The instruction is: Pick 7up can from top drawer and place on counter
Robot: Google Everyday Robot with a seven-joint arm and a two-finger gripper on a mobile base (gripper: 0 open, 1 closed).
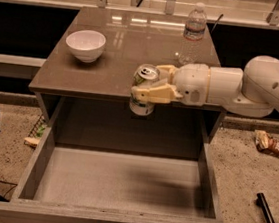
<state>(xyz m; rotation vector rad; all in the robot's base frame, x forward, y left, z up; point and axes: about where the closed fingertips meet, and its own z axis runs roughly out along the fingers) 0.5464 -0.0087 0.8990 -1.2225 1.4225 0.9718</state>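
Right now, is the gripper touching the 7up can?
Touching. The camera view shows the gripper with cream fingers clamped around the 7up can, holding it in the air at the front edge of the counter, above the open top drawer.

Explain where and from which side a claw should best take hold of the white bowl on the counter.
Likely its rim, from straight above: the bowl sits upright, open, wall flaring. The claw, shut on the 7up can, is at the counter's front edge.
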